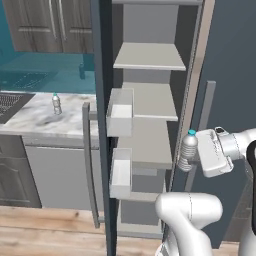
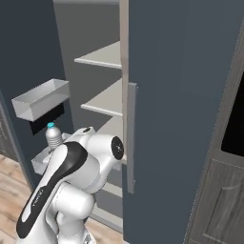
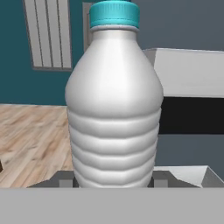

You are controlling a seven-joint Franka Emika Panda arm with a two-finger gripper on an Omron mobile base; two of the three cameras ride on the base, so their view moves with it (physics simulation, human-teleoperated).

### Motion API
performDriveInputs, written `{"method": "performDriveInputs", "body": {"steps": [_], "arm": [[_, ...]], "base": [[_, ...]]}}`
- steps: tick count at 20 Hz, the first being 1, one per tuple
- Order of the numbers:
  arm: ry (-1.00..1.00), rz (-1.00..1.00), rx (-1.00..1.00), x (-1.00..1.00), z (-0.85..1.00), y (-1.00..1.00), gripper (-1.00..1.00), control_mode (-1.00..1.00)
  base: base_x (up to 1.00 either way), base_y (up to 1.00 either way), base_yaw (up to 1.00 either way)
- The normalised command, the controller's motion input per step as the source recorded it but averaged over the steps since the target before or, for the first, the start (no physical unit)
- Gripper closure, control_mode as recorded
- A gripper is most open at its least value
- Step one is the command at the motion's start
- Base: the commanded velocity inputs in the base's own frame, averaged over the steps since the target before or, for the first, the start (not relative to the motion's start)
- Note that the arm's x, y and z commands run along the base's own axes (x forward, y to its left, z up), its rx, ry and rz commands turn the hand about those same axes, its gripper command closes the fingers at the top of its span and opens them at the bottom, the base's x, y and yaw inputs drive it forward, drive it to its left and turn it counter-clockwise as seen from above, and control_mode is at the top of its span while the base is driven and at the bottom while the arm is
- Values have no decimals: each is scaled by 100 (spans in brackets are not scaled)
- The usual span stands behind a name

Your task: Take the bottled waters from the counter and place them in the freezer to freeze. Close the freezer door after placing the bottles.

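My gripper [image 1: 194, 156] is shut on one bottled water [image 1: 188, 150], a white ribbed bottle with a light blue cap, held upright in front of the open freezer [image 1: 150, 57] at the level of its middle shelves. In the hand view this bottle [image 3: 114, 109] stands between the fingertips [image 3: 65, 181]. From the right base view its cap and shoulder [image 2: 52, 133] show above my arm. A second bottled water [image 1: 56, 103] stands on the marble counter [image 1: 35, 120] to the left. The freezer door [image 1: 102, 125] is swung open, edge-on, with white bins [image 1: 120, 112] on its inner side.
The adjoining dark panel [image 1: 230, 65] with its bar handle [image 1: 205, 115] stands shut just right of the bottle. A dark sink [image 1: 10, 105] is set into the counter's left end. Pale shelves [image 2: 102, 57] are bare. A door bin [image 2: 40, 99] hangs above the bottle.
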Motion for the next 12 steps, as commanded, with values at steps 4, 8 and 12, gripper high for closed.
{"method": "performDriveInputs", "body": {"steps": [4, 8, 12], "arm": [[0, 0, 0, 0, 0, 0, 100, 100], [0, 0, 0, 0, 0, 0, 100, 100], [0, 0, 0, 0, 0, 0, 100, 100]], "base": [[39, -1, 0], [52, 0, 0], [39, -5, 0]]}}
